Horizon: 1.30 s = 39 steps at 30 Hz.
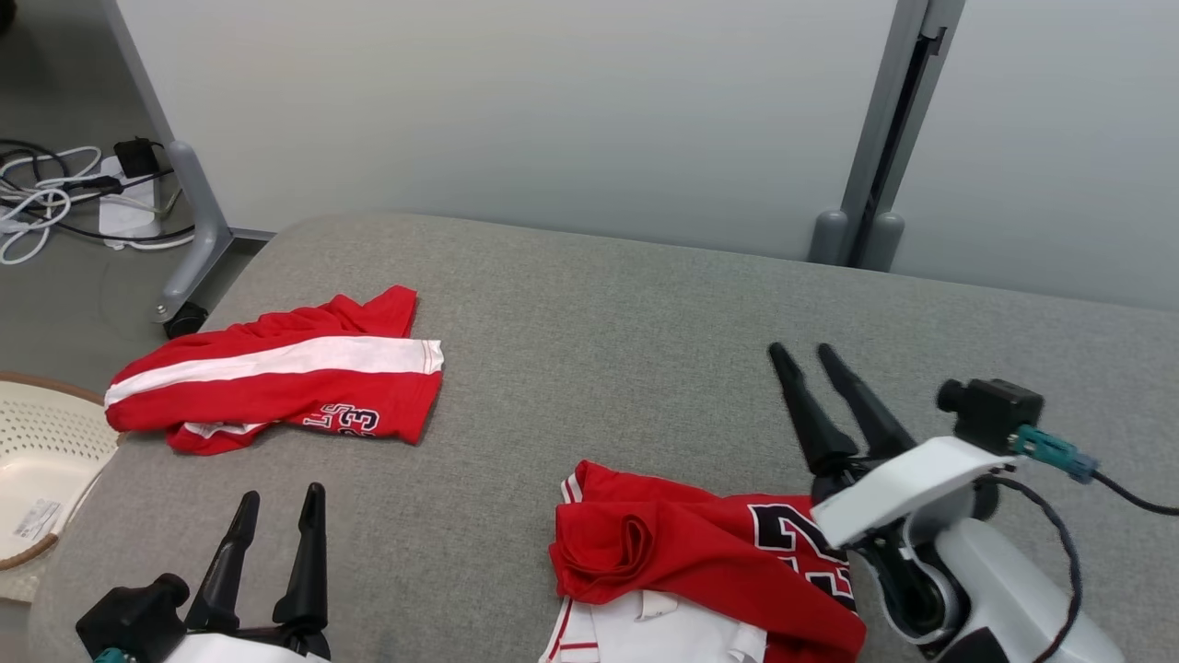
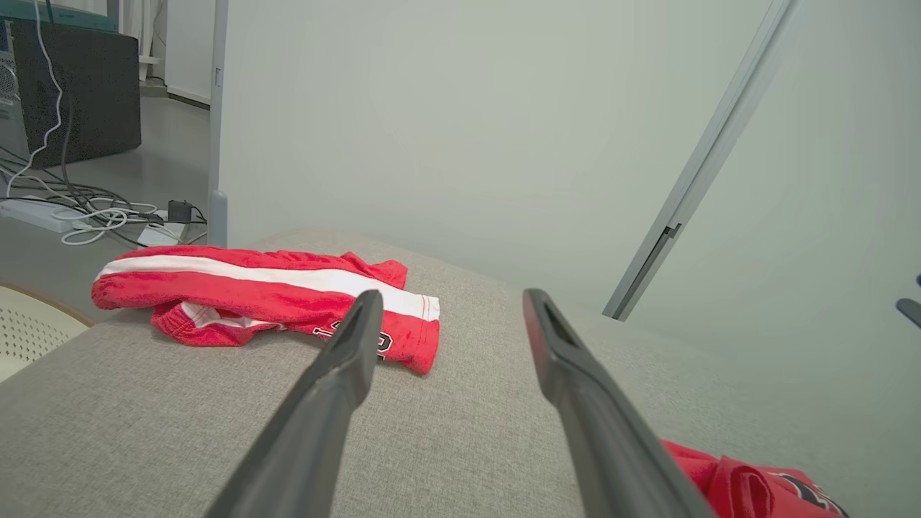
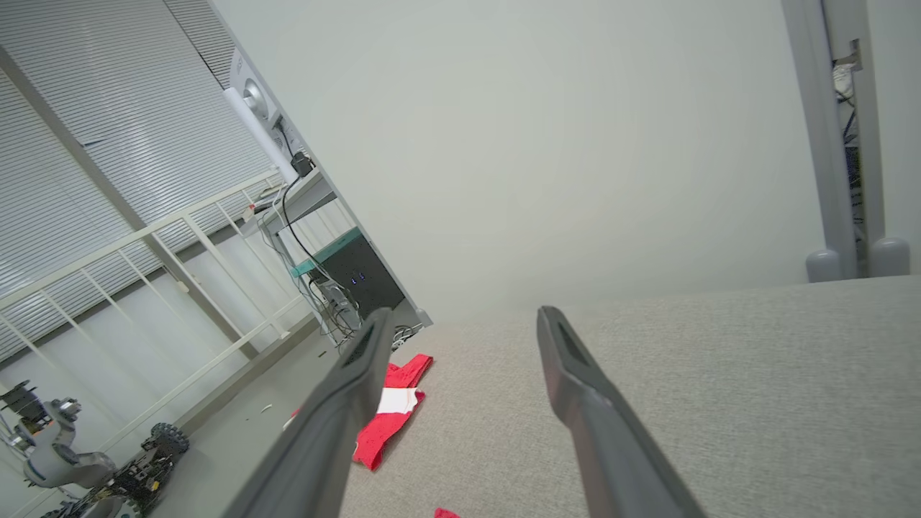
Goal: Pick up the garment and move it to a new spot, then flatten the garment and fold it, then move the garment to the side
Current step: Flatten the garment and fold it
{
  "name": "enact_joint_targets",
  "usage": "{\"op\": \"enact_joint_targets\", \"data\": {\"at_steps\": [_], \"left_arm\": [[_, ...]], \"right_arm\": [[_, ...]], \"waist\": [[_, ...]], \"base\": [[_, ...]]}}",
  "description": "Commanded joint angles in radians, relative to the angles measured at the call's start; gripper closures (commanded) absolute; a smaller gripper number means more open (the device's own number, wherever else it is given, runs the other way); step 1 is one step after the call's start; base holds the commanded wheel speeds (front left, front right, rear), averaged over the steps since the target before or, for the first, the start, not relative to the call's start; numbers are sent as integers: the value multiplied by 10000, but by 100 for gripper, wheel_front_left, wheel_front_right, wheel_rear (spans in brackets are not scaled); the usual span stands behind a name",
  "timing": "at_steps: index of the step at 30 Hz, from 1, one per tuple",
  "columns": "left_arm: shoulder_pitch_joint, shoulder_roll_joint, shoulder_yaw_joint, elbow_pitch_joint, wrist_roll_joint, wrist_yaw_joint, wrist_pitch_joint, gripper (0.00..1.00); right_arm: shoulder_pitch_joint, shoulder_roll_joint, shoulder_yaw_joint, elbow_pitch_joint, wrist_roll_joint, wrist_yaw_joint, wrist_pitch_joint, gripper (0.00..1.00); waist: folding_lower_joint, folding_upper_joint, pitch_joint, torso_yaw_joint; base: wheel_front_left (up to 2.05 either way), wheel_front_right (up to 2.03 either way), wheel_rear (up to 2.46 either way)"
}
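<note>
A crumpled red jersey point(image 1: 709, 552) with black-and-white numerals and a white underside lies at the near edge of the grey table point(image 1: 626, 313); its corner shows in the left wrist view as the jersey point(image 2: 748, 482). My right gripper point(image 1: 806, 350) stands open just right of and above it, fingers apart and empty, as in my right gripper point(image 3: 460, 316). My left gripper point(image 1: 281, 497) is open at the lower left, nothing between its fingers; it also appears as my left gripper point(image 2: 450, 295).
Folded red shorts point(image 1: 276, 373) with a white stripe lie at the table's left edge, seen also as the shorts point(image 2: 259, 295) and the shorts point(image 3: 392, 410). A cream basket point(image 1: 37, 460) sits left of the table. Cables point(image 1: 55, 193) cover the floor. A partition post point(image 1: 875, 138) stands behind.
</note>
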Motion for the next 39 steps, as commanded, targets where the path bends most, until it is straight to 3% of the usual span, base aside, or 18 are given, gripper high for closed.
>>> {"op": "enact_joint_targets", "data": {"at_steps": [1, 5, 12, 13, 14, 15, 21, 24, 31, 39], "left_arm": [[101, 7, 90, -89, 64, 47, -44, 0], [179, -57, 180, -173, 84, 66, -53, 0], [171, -185, 270, -198, 164, -86, -61, 0], [152, -198, 279, -183, 176, -94, -63, 0], [129, -211, 284, -171, 188, -109, -64, 0], [101, -221, 289, -155, 194, -126, -64, 0], [-6, -260, 266, -56, 254, -209, -68, 0], [-64, -266, 197, 13, 257, -259, -67, 0], [-65, -260, 109, 175, 261, -289, -46, 0], [20, -206, 118, 187, 198, -223, -46, 0]], "right_arm": [[347, -259, -604, -72, -510, 5, -44, 0], [689, -560, -1441, 23, -1421, 5, -44, 0], [1270, -232, -2640, -144, -2922, 5, 658, 0], [1317, -149, -2703, -197, -3095, 5, 803, 27], [1357, -80, -2776, -243, -3249, 5, 928, 71], [1394, -39, -2837, -246, -3474, 5, 1063, 100], [1427, 258, -2870, 820, -4731, 7, 2742, 100], [1332, 483, -2804, 1411, -4816, 5, 3499, 100], [1610, 822, -2714, 2202, -3483, 5, 4684, 100], [2316, 864, -1674, 911, -1593, 5, 5426, 100]], "waist": [[0, 0, -36, -194], [0, 0, -39, -360], [0, 0, 14, -577], [0, 0, 24, -584], [0, 0, 34, -584], [0, 0, 43, -579], [0, 0, 97, -487], [0, 0, 111, -315], [0, 0, 95, 101], [0, 0, 75, 204]], "base": [[0, 0, 0], [0, 0, 0], [0, 0, 0], [0, 0, 0], [0, 0, 0], [0, 0, 0], [0, 0, 0], [0, 0, 0], [0, 0, 0], [0, 0, 0]]}}
